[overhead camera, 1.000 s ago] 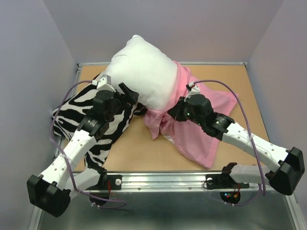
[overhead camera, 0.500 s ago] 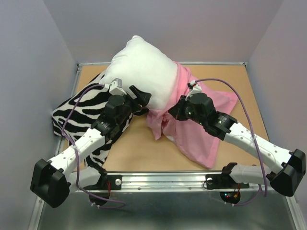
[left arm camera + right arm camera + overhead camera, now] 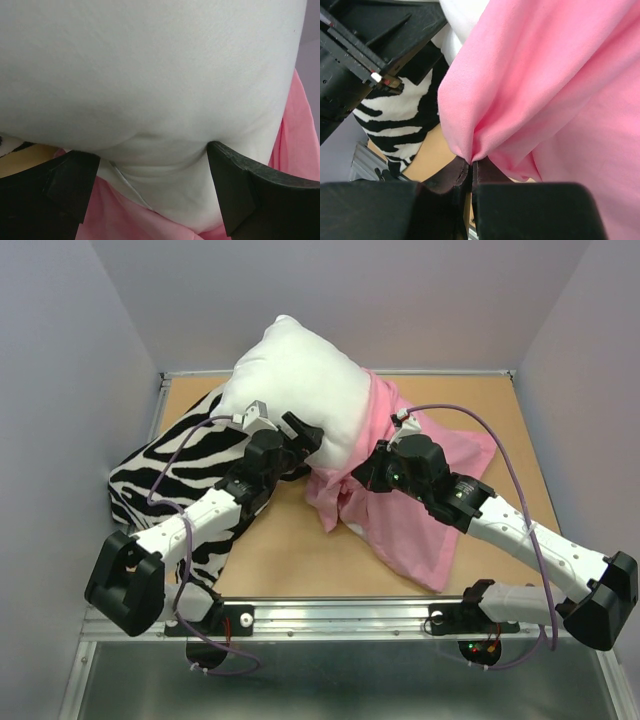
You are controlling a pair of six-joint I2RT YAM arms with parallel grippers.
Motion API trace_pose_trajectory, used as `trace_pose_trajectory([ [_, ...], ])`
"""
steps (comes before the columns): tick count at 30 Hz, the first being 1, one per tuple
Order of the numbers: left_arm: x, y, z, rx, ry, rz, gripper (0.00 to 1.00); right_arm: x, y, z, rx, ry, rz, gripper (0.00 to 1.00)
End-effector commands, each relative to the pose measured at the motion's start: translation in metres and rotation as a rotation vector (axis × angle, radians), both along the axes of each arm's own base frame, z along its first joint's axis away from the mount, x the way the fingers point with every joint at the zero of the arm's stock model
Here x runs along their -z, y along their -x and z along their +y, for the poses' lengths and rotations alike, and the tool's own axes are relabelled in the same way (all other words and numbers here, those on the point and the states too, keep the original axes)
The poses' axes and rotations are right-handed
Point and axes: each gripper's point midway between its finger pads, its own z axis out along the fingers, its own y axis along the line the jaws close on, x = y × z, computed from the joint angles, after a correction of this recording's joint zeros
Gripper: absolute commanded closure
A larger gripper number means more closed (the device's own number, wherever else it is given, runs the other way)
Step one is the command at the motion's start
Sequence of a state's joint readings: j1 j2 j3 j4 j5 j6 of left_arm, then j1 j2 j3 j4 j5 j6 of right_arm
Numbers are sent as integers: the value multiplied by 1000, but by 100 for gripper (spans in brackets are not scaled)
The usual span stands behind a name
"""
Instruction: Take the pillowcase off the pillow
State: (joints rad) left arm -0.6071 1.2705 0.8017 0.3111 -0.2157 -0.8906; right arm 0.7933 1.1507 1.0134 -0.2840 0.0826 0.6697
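Observation:
The white pillow stands tilted at the back centre, mostly bare, its lower right end still inside the pink pillowcase, which lies spread to the right, matte side out. My left gripper is open, its fingers pressed against the pillow's lower edge, with pink fabric below. My right gripper is shut on a fold of the pillowcase at its open edge, just below the pillow.
A black-and-white zebra-striped pillow lies at the left under my left arm; it also shows in the right wrist view. Grey walls close in the wooden table on three sides. A metal rail runs along the near edge.
My left arm has swung right and forward, bringing its open gripper against the pillow's lower edge. The right gripper has stayed in place, holding the pillowcase.

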Motion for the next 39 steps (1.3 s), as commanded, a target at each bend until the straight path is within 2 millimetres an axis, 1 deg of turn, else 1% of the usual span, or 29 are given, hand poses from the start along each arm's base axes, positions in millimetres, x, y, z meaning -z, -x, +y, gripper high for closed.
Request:
trace_pose_trajectory([
  [1,-43,-18,-10,-32,86,-100,1,-36,7,5,-34,-79,-57,99],
  [3,-52,-23,-19,-9,102,-129,3,-30,8,3,-32,-69,-50,99],
  [5,-63,-30,-27,13,98,-164,48,-24,8,2,-28,-57,-44,99],
  [6,-69,-32,-30,22,101,-175,98,-21,8,1,-29,-49,-41,99],
  [8,-87,-38,-34,26,105,-209,100,-13,6,-2,-13,-25,-32,94],
  [10,-103,-42,-31,11,84,-248,100,-1,6,-7,3,15,-11,92],
  [11,-121,-45,-28,-6,77,-266,100,4,4,-13,30,37,-9,91],
  [13,-139,-50,-17,-59,29,-294,100,18,7,-22,56,74,14,91],
  [14,-158,-52,-12,-81,17,-313,100,19,6,-27,75,82,13,91],
  [15,-168,-54,-5,-112,7,-328,100,25,8,-31,84,95,23,91],
  [16,-185,-56,0,-124,-6,-351,100,27,10,-37,102,99,22,91],
  [19,-216,-58,22,-186,-16,-402,100,36,14,-52,145,134,33,91],
  [20,-226,-59,34,-217,-30,-421,100,36,17,-59,157,143,36,91],
  [22,-240,-60,51,-250,-31,-441,100,40,19,-70,191,161,35,91],
  [23,-249,-58,60,-263,-26,-458,100,37,21,-74,200,155,25,91],
  [24,-253,-58,69,-276,-20,-463,100,42,24,-80,210,174,37,91],
  [25,-257,-62,86,-300,-24,-468,100,44,25,-84,222,178,39,91],
  [26,-265,-59,94,-306,-15,-483,100,50,26,-89,239,189,44,91],
  [27,-266,-62,106,-325,-21,-480,100,52,28,-92,251,188,50,91],
  [30,-264,-54,109,-308,-39,-475,100,63,31,-98,268,199,68,90],
  [31,-250,-54,106,-289,-50,-451,100,64,31,-97,267,200,71,88],
  [32,-247,-47,105,-274,-43,-450,100,62,31,-93,253,192,77,86],
  [33,-238,-44,100,-248,-36,-438,100,63,30,-88,239,196,89,84],
  [34,-227,-40,97,-234,-38,-424,100,58,30,-85,220,188,83,81],
  [35,-202,-33,93,-213,-44,-388,100,60,32,-77,167,203,92,69],
  [36,-188,-29,90,-197,-45,-366,100,54,31,-74,149,199,81,60],
  [37,-174,-25,88,-184,-47,-345,100,40,29,-71,133,186,51,51],
  [38,-136,-21,88,-180,-52,-280,100,29,28,-69,132,170,32,38],
  [39,-133,-12,92,-181,-36,-285,100,19,26,-69,132,160,12,33],
])
